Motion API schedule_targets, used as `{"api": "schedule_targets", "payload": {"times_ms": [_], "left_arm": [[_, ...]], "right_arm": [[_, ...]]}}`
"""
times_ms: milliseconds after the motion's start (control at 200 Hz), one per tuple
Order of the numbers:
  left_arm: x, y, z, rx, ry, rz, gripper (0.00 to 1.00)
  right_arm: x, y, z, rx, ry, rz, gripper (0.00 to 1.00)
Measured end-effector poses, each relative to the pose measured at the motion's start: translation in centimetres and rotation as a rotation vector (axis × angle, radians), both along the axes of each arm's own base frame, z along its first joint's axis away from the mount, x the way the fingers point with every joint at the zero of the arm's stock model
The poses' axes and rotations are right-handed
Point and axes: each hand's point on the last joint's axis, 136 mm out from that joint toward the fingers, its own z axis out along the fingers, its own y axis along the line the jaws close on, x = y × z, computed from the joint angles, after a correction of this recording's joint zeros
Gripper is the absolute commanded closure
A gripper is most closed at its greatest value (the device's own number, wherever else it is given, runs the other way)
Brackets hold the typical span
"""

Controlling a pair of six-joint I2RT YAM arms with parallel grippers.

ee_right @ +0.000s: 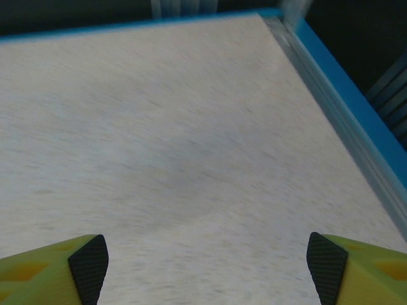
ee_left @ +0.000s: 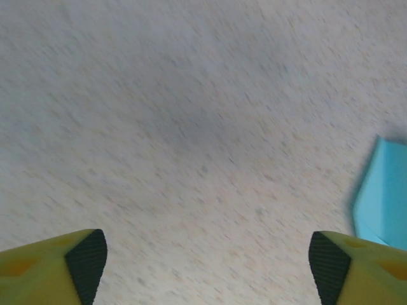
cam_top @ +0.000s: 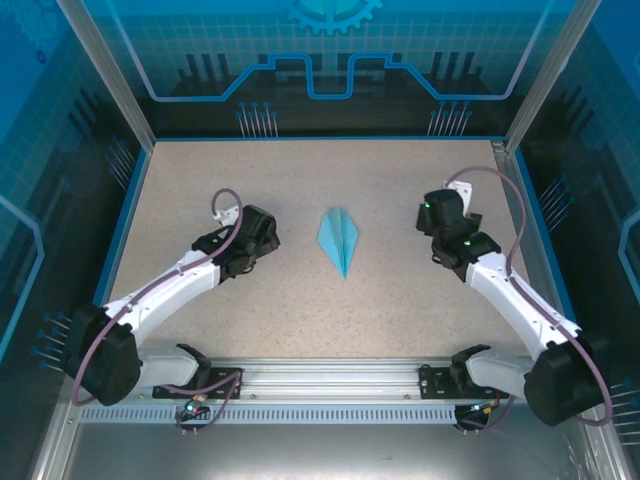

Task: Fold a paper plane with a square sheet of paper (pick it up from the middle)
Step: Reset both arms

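Paper plane (cam_top: 340, 240) (slim cyan dart, creased); left gripper (ee_left: 208, 264), right gripper (ee_right: 208, 264) open.

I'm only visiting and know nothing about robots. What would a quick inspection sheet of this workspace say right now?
Surface: speckled beige tabletop, flat, no marks seen.
Job's things: light-blue folded paper plane lies mid-table, tip toward the arm bases.
Clutter: nothing seen.
Grippers: left gripper and right gripper, jaws wide apart, nothing between them; one on each side of the plane, both apart from it.
Cables: purple cables loop along both arms, off the paper.
Surroundings: blue printed back panel, metal frame posts, aluminium rail at the near edge.
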Motion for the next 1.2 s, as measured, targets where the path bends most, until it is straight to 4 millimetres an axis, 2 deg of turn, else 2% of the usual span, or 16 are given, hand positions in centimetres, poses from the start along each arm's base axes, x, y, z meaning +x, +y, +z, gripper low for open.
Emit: {"api": "schedule_targets", "payload": {"times_ms": [70, 150, 315, 460, 625, 835, 935, 1050, 1085, 1200], "left_arm": [[0.1, 2.5, 0.4, 0.06, -0.018, 0.052, 0.01], [0.2, 5.0, 0.7, 0.134, -0.038, 0.103, 0.01], [0.0, 9.2, 0.4, 0.239, -0.065, 0.175, 0.01], [0.0, 11.5, 0.1, 0.302, -0.1, 0.195, 0.01], [0.6, 13.0, 0.1, 0.352, -0.156, 0.199, 0.01], [2.0, 13.5, -1.1, 0.406, -0.175, 0.165, 0.01], [2.6, 13.1, -2.2, 0.412, -0.193, 0.126, 0.01], [3.4, 12.5, -3.2, 0.425, -0.214, 0.069, 0.01], [3.8, 12.2, -3.4, 0.43, -0.227, 0.046, 0.01], [4.6, 11.6, -3.5, 0.438, -0.29, -0.014, 0.01]], "right_arm": [[-0.4, -2.1, -3.4, -0.007, 0.069, -0.009, 0.14], [-0.5, -2.6, -5.7, -0.018, 0.111, 0.033, 0.14], [1.1, -1.3, -7.6, -0.045, 0.111, 0.155, 0.14], [2.9, -0.2, -9.1, -0.056, 0.094, 0.228, 0.14], [4.3, 0.9, -10.7, -0.068, 0.074, 0.307, 0.14], [6.0, 1.9, -9.7, -0.058, -0.043, 0.385, 0.14], [5.4, 1.9, -10.0, -0.047, -0.098, 0.41, 0.12], [3.6, 2.2, -11.9, -0.035, -0.1, 0.449, 0.1], [3.4, 2.4, -12.3, -0.028, -0.09, 0.458, 0.01], [3.9, 2.4, -11.8, -0.017, -0.117, 0.468, 0.01]]}}
